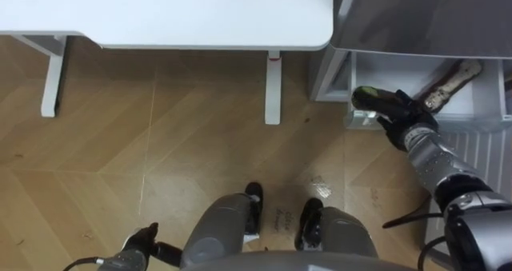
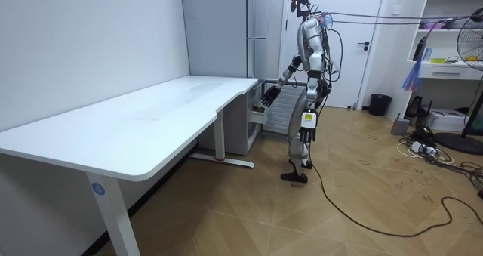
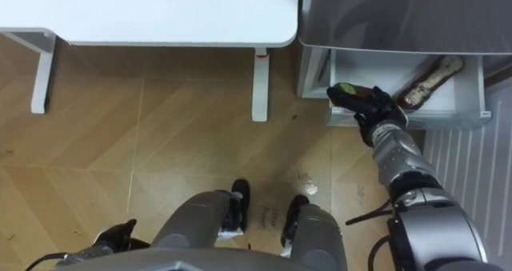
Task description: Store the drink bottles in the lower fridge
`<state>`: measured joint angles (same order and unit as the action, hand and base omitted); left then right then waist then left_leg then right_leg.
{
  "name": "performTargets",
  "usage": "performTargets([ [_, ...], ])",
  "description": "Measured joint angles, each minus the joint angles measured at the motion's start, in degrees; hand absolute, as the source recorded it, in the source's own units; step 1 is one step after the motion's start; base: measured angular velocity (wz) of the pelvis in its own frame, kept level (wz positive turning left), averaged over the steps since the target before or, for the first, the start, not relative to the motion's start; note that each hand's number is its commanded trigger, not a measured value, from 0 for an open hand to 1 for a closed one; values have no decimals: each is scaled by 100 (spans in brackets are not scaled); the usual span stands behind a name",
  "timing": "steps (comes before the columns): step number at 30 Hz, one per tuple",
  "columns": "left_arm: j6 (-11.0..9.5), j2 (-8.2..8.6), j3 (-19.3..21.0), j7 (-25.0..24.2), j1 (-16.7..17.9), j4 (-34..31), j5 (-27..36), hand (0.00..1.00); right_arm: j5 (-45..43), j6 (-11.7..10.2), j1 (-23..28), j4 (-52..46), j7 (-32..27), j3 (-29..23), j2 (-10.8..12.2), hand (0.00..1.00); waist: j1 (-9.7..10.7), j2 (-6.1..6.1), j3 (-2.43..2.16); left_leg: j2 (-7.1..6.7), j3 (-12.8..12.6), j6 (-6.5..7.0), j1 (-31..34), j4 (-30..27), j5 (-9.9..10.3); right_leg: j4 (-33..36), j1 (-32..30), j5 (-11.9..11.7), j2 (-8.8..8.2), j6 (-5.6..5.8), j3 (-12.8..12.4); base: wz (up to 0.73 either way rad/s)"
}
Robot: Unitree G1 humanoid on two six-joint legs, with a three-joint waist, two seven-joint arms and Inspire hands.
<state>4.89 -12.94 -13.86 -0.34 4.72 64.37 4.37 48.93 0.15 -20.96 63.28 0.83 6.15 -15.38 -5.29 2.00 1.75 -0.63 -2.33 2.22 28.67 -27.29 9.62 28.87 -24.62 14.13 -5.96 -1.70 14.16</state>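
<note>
right hand (image 1: 402, 117): fingers at a dark drink (image 1: 366, 96) with a green top, grip fully open; arm stretched forward and to the right; hand and drink sit over the front left corner of the open lower fridge drawer (image 1: 480, 103), the drink lying roughly level with its green end toward the drawer's left side. whether the drink touches the drawer rim cannot be told. drawer: white, pulled out from under the grey fridge body (image 1: 424, 15), its front edge toward the robot. drawer contents: one long pale and brown item (image 1: 453, 82), lying on a slant from the drawer's middle toward the back right corner, well apart from the drink; what it is cannot be told. white ribbed panel (image 1: 480, 147): just past the drawer's front edge, on the robot's right. left hand (image 1: 141, 242): low at the robot's left side, fingers relaxed, holding nothing. white desk (image 1: 200, 15): ahead and to the robot's left, its right edge just beside the fridge; two white legs (image 1: 274, 87) stand on the wood floor (image 1: 160, 159). robot stance: upright on the floor at the desk's fridge end, facing desk and fridge, right arm reaching to the drawer, left arm hanging down by the thigh, as the room view shows.
</note>
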Motion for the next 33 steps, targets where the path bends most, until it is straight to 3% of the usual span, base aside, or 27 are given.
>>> performTargets([
  [15,-17,-107,-219,-223,-28,-9,-12,0,-237,66,-87,-104,347,395,-59,0,-39,-6,2,12,-5,0,63,12,0,-19,-72,-7,3,-10,10,0],
  [24,-22,-148,-339,-304,-123,-13,-13,0,-451,37,-149,-460,387,662,-122,0,-165,7,9,23,4,-3,79,0,2,-7,-82,-14,9,-24,11,-1],
  [33,-5,-151,-466,-465,-140,4,-16,0,-455,39,-150,-886,721,925,-21,0,-327,37,21,-8,4,-1,78,5,1,30,-87,14,-14,1,-9,1],
])
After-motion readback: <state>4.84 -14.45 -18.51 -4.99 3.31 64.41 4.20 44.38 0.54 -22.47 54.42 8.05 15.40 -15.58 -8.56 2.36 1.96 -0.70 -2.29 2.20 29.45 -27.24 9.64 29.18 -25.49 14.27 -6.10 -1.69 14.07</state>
